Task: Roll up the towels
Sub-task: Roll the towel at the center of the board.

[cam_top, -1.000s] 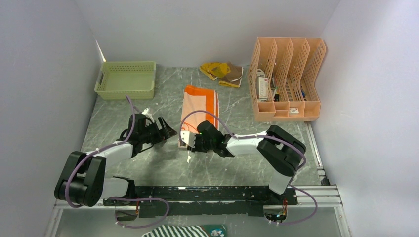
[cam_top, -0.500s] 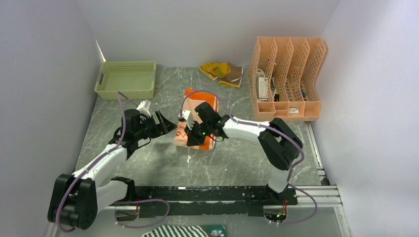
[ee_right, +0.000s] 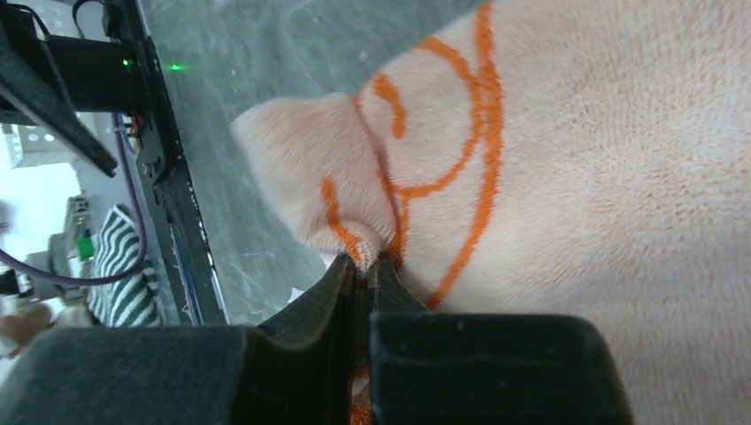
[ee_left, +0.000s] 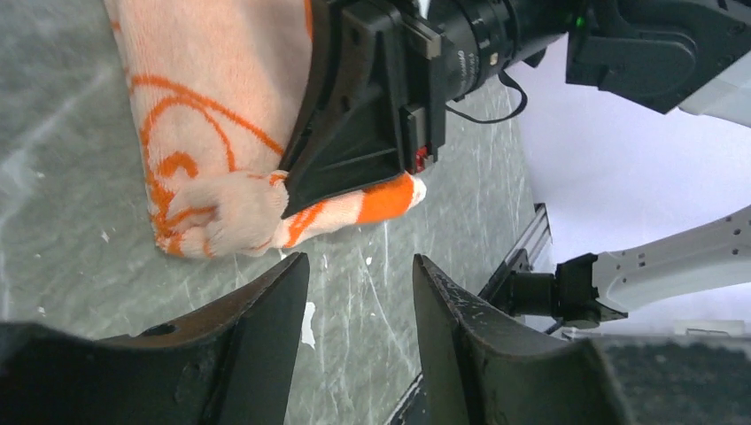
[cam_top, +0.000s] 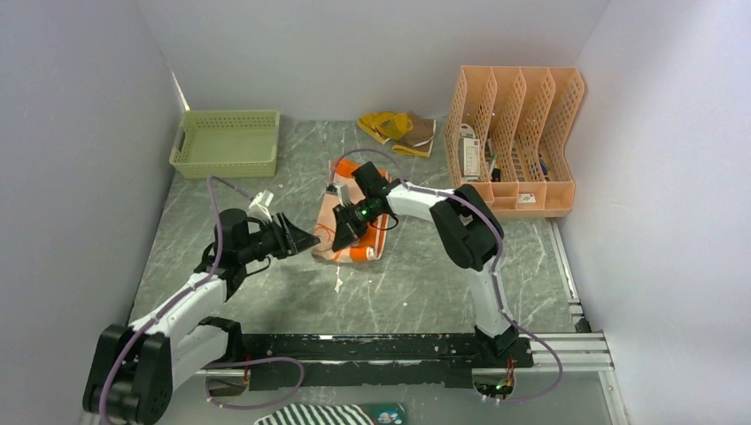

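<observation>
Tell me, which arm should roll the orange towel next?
Right. The right gripper is shut on the orange towel at its folded edge; the left gripper hangs open beside the towel, holding nothing.

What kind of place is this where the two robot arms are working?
Probably a robot lab test booth: plain white walls box in a marble-look table, and props like the green basket, file rack and orange towel look staged.

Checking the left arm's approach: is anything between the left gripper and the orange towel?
Nothing visible: only bare table lies between the open left gripper and the orange towel. The right gripper is shut on that towel's folded edge, beside the path.
</observation>
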